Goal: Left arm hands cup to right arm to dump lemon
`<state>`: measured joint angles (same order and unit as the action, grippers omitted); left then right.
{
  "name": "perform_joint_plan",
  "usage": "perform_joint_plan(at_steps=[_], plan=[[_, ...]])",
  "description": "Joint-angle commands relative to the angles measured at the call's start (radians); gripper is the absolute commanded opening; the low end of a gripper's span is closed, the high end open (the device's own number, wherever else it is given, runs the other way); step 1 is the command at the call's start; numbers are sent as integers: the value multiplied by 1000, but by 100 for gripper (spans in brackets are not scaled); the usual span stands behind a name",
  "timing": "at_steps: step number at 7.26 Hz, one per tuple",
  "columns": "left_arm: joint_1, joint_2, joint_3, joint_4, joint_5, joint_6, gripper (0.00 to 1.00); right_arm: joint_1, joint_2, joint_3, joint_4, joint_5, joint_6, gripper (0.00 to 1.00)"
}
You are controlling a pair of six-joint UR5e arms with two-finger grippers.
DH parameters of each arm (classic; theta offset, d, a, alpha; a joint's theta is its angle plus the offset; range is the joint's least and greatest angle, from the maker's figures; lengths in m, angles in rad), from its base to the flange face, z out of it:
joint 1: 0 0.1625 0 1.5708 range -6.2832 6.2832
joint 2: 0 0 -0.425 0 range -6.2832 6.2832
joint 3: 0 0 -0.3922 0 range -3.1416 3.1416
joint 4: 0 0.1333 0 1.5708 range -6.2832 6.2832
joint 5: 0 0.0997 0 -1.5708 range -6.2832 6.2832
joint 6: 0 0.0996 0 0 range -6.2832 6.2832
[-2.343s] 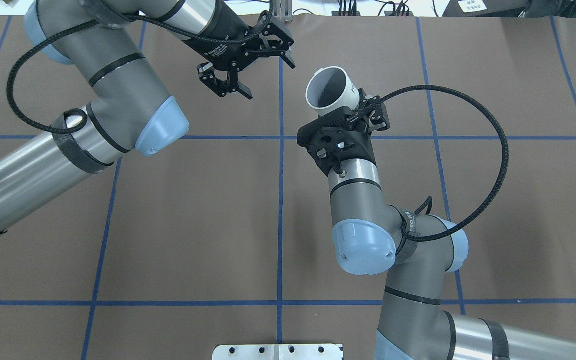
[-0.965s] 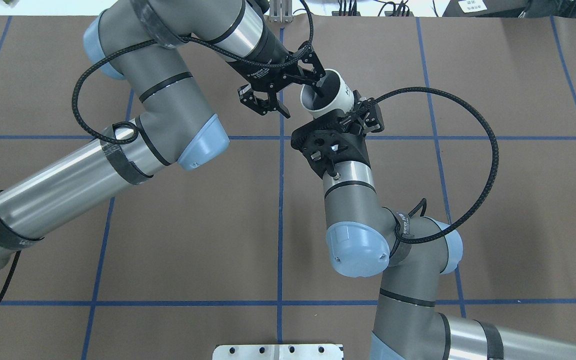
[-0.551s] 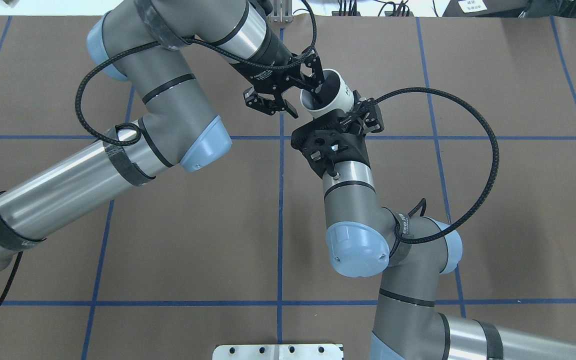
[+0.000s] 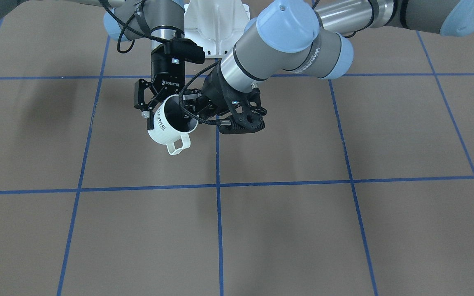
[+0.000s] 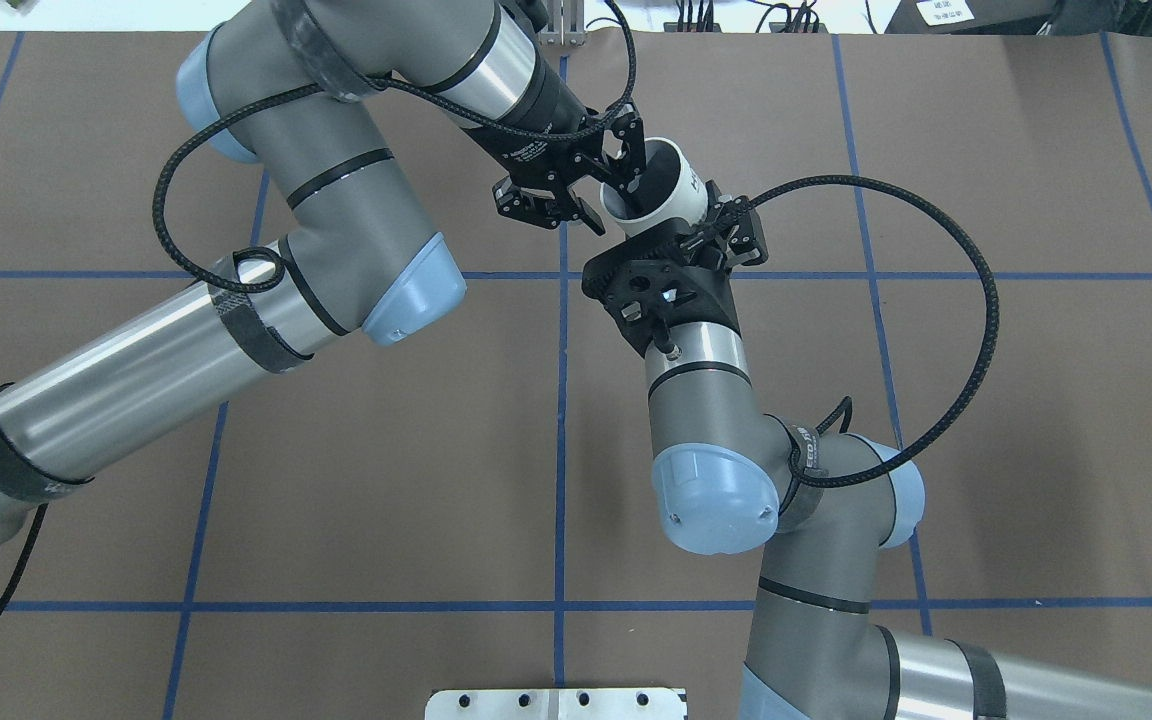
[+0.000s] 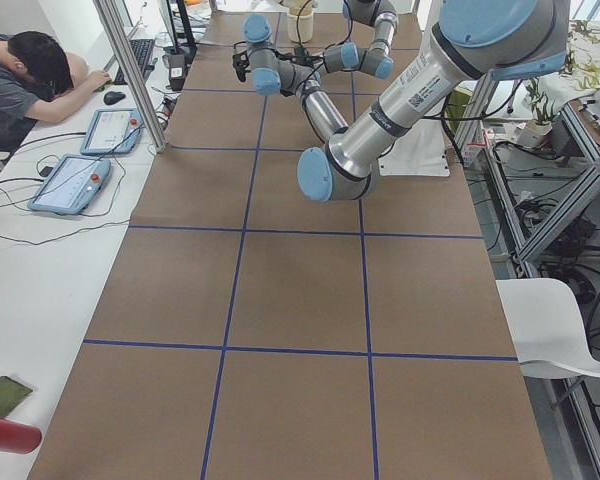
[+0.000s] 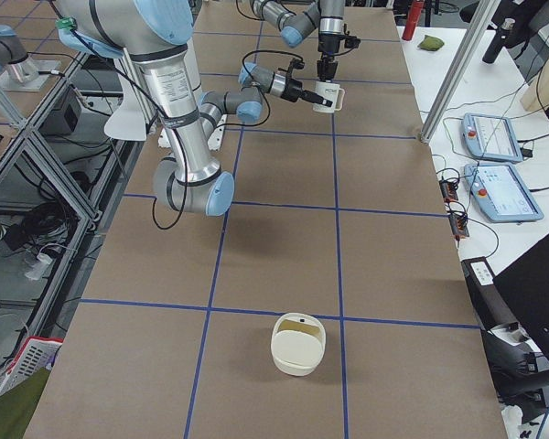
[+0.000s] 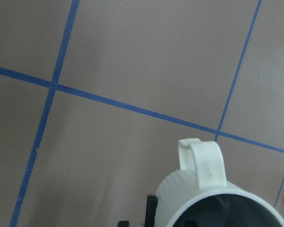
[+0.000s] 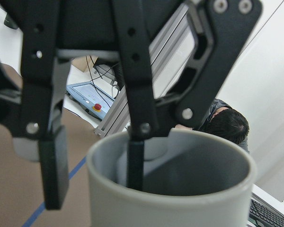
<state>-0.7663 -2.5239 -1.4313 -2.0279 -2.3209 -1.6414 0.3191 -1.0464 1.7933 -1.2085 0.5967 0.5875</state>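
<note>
The cream-white cup with "HOME" lettering hangs tilted in the air above the table. My right gripper, marked ROBOTIQ, holds its body; in the overhead view the gripper sits at the cup. My left gripper is open and straddles the rim, one finger inside the mouth and one outside. The right wrist view shows these fingers with a gap to the cup wall. The left wrist view shows the handle. The cup's inside looks dark grey. No lemon shows.
The brown table has blue grid lines. A cream basket stands on the table far from the arms, towards the right end. An operator sits at a side desk. A metal base plate lies at the near edge.
My left arm swung in from the left and put one finger of its open gripper inside the cup's mouth. The right arm and the cup shifted slightly left, then held still.
</note>
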Motion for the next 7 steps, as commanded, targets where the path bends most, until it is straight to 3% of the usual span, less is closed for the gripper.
perform_joint_plan(at_steps=[1, 4, 5, 6, 7], plan=[[2, -3, 0, 0, 0, 0, 38, 0, -3, 0, 3, 0, 0, 4], [2, -6, 0, 0, 0, 2, 31, 0, -3, 1, 3, 2, 0, 4], [5, -6, 0, 0, 0, 0, 0, 0, 0, 1, 3, 2, 2, 43], [5, -4, 5, 0, 0, -3, 0, 0, -1, 1, 4, 0, 0, 99], [5, -6, 6, 2, -2, -6, 0, 0, 0, 3, 4, 2, 0, 100]])
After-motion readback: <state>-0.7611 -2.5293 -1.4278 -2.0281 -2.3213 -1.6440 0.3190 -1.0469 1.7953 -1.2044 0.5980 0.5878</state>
